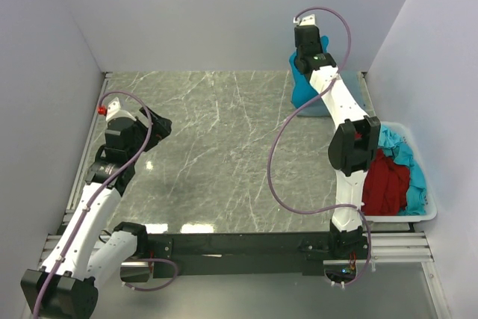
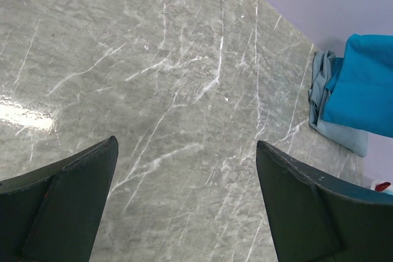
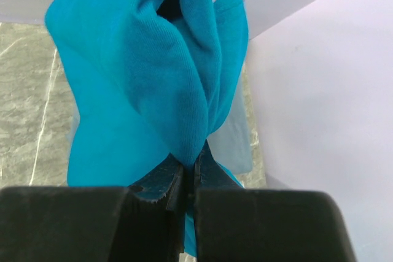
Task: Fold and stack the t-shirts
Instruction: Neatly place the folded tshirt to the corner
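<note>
at the far right corner, right gripper point(image 3: 190, 173) tight on the teal-blue t-shirt point(image 3: 141, 72); left gripper point(image 2: 186, 151) wide apart

1. Grey marble-patterned table point(image 1: 224, 147) with white veins.
2. Plain pale lilac walls point(image 1: 202, 13) rise behind the table and at both its sides.
3. Bright glare point(image 1: 149, 163) lies on the table's near left part.

A teal shirt point(image 3: 147, 78), grey-blue shirt point(image 2: 319, 96), red shirt point(image 1: 385, 184); grey white-veined table point(image 1: 216, 147).

The table point(image 1: 216, 155) is grey with thin white lines. A white bin point(image 1: 403, 217) sits at its right side. Pale walls point(image 1: 209, 13) stand around it.
</note>
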